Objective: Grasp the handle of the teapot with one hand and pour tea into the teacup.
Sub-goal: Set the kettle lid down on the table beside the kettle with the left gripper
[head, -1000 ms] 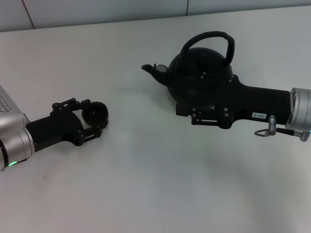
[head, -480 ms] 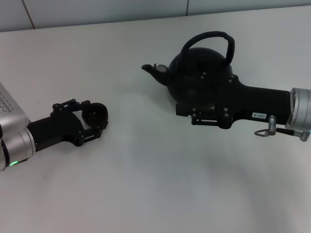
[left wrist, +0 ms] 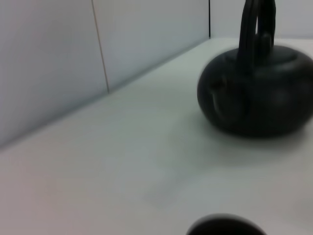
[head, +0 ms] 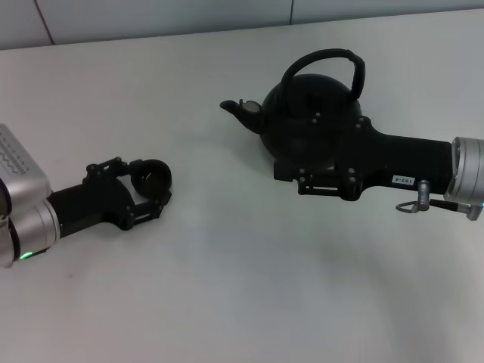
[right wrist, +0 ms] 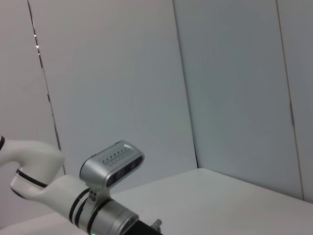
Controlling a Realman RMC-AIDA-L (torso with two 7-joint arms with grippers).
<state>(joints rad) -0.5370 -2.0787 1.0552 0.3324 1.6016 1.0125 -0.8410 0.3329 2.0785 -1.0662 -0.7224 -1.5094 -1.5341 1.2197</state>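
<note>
Head view shows you the teapot (head: 310, 113) standing upright toward the far right of the white table (head: 227, 265), its spout pointing to the robot's left and the handle (head: 333, 64) arching over the lid. Your right gripper (head: 291, 170) is held well above the table in front of the pot, the black wrist body overlapping the pot's belly, not on the handle; you cannot tell from this angle how its fingers stand. Your left gripper (head: 155, 189) rests on the table at the near left, well apart from the pot, with its 2 fingers (head: 147, 213) spread to either side of the teacup (head: 153, 178), which sits upright between them; whether they press on the cup you cannot tell. Left wrist view gives you the pot from the side across bare table, handle upright, with a dark rim of the cup at the near edge.
</note>
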